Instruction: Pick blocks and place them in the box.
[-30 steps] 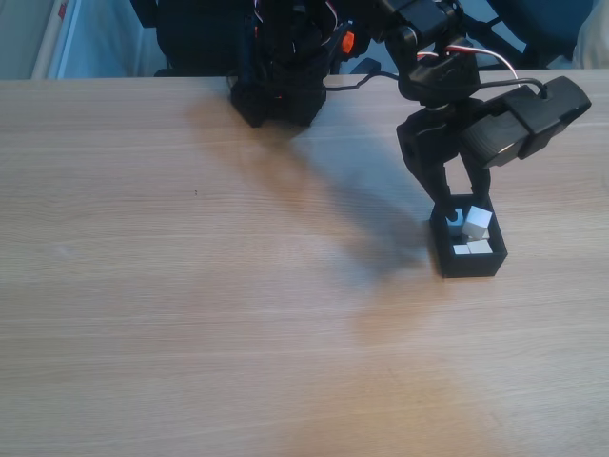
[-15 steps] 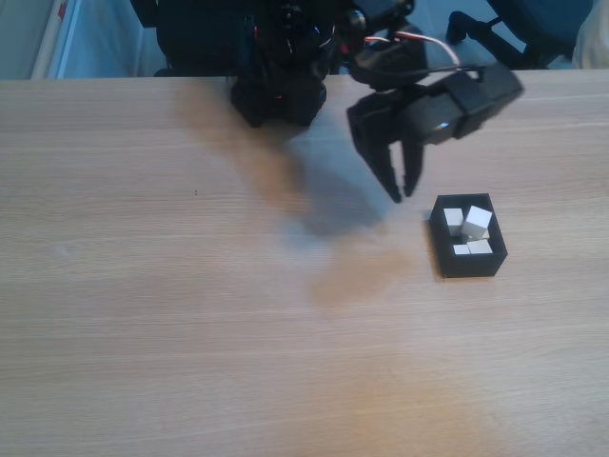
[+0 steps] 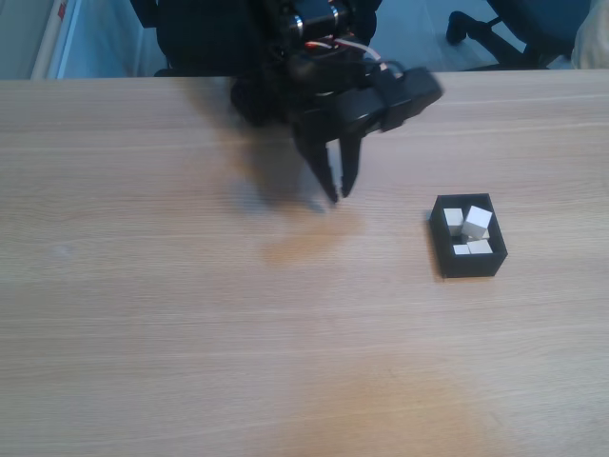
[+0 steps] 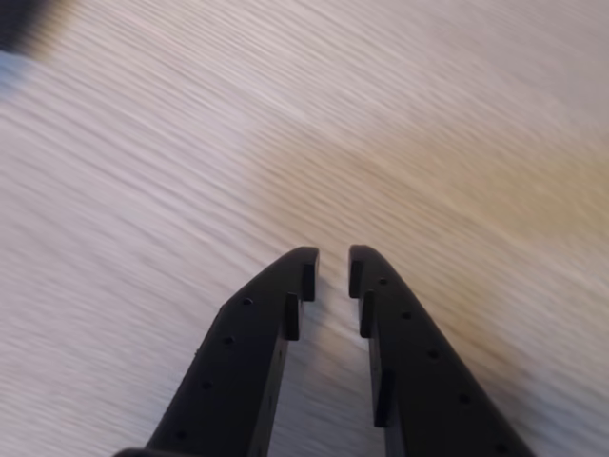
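The black box (image 3: 471, 266) sits on the wooden table at the right of the fixed view. Several small white blocks (image 3: 478, 222) lie inside it, one tilted on top of the others. My gripper (image 3: 340, 195) hangs over bare table well to the left of the box, fingers pointing down. In the wrist view the gripper (image 4: 333, 268) is open by a narrow gap, with nothing between the fingers (image 4: 266, 324) and blurred wood grain below.
The arm's black base (image 3: 276, 100) stands at the table's far edge (image 3: 114, 80). A dark chair (image 3: 514, 29) is behind the table at the top right. Bare wood stretches across the left and front of the table (image 3: 190, 333).
The gripper moved down and away from the box, leaving the blocks there, and swung left across the table. Its fingers have drawn closer together.
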`<action>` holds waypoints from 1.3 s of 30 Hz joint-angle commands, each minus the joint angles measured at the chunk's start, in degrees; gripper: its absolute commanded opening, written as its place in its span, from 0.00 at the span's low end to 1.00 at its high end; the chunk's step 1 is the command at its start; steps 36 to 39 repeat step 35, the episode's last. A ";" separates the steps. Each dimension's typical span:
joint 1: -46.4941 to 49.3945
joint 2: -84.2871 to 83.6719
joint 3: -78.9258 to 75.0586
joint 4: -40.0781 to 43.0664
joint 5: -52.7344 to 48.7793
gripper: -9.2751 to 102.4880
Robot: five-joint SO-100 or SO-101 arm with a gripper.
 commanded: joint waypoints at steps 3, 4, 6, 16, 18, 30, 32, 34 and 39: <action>7.03 12.83 7.65 6.33 -0.35 0.08; 8.35 16.00 9.32 8.70 -0.79 0.08; 10.90 22.32 11.60 15.12 -0.44 0.08; 13.80 28.48 15.03 36.65 5.71 0.08; 12.66 28.56 15.03 37.18 8.53 0.08; 13.27 28.56 15.03 36.83 11.07 0.08; 13.27 28.56 15.03 37.00 9.32 0.08; 13.18 28.56 15.03 37.00 9.23 0.08; 13.18 28.56 15.03 37.00 9.14 0.08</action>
